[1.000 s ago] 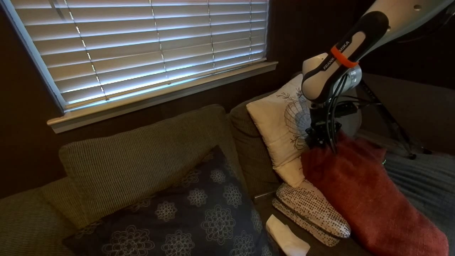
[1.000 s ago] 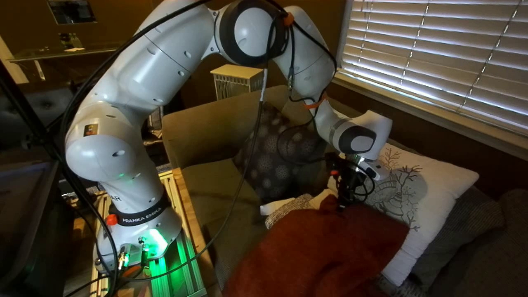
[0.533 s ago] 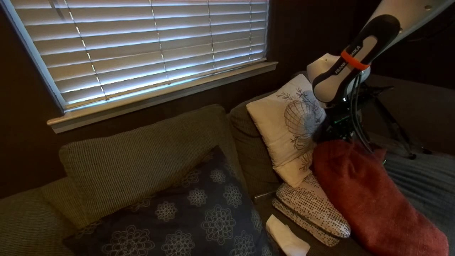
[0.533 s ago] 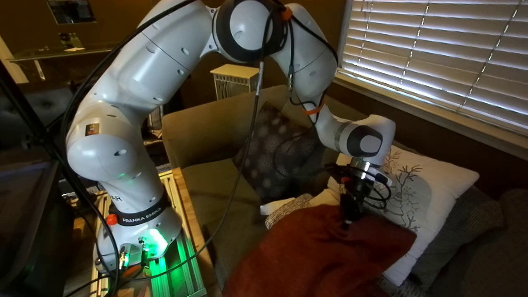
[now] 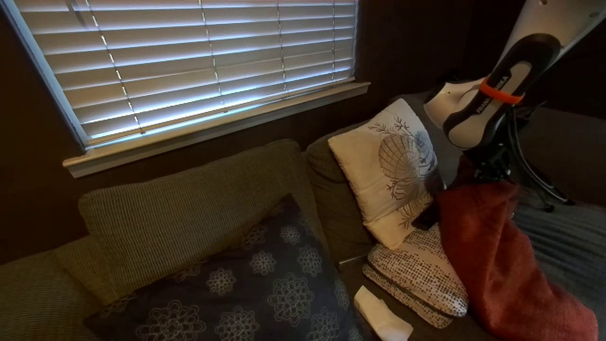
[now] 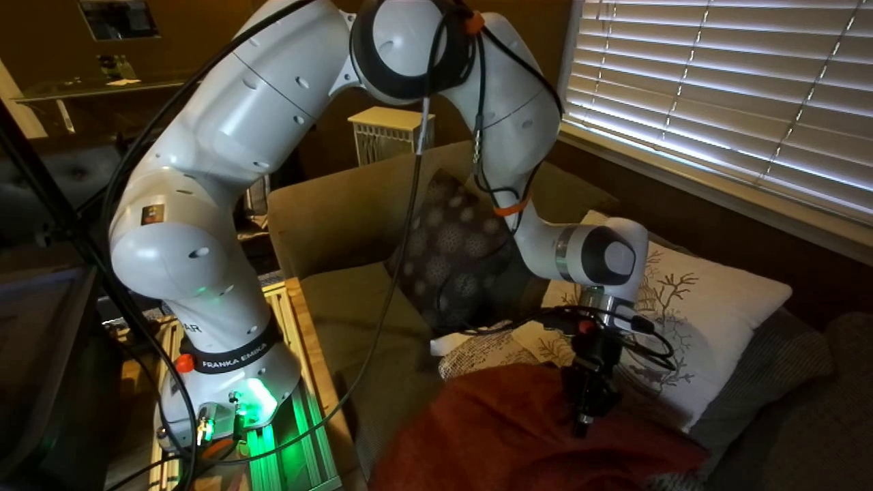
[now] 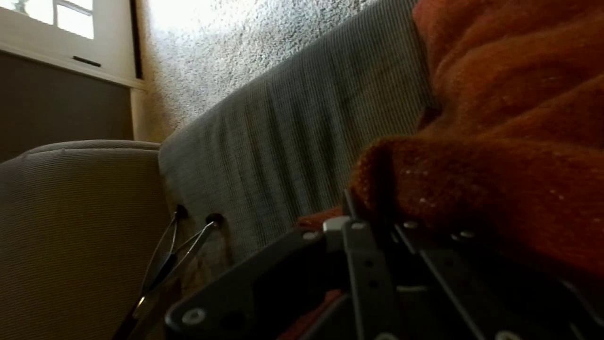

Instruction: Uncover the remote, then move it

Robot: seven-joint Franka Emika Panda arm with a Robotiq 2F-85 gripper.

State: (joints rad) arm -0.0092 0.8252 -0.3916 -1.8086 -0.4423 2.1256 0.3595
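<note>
The remote [image 5: 426,217], a dark bar, shows in an exterior view between the white shell pillow and the red blanket. Its far end may still be under the blanket's edge. The remote does not show in the wrist view. The red blanket [image 5: 497,255] drapes over the sofa seat in both exterior views [image 6: 505,436] and fills the right of the wrist view [image 7: 509,94]. My gripper [image 7: 373,215] is shut on a fold of the blanket, beyond the remote. It points down in both exterior views [image 5: 492,173] [image 6: 583,419].
The white shell pillow [image 5: 397,161] leans on the sofa back beside the blanket. Folded dotted cushions [image 5: 416,274] and a white flat piece [image 5: 382,315] lie in front. A dark flower cushion [image 5: 265,284] is farther along. Thin metal stand legs [image 7: 188,250] show near the gripper.
My gripper has moved away from the white pillow and drawn the blanket's edge with it. The dark remote has come into view beside the pillow.
</note>
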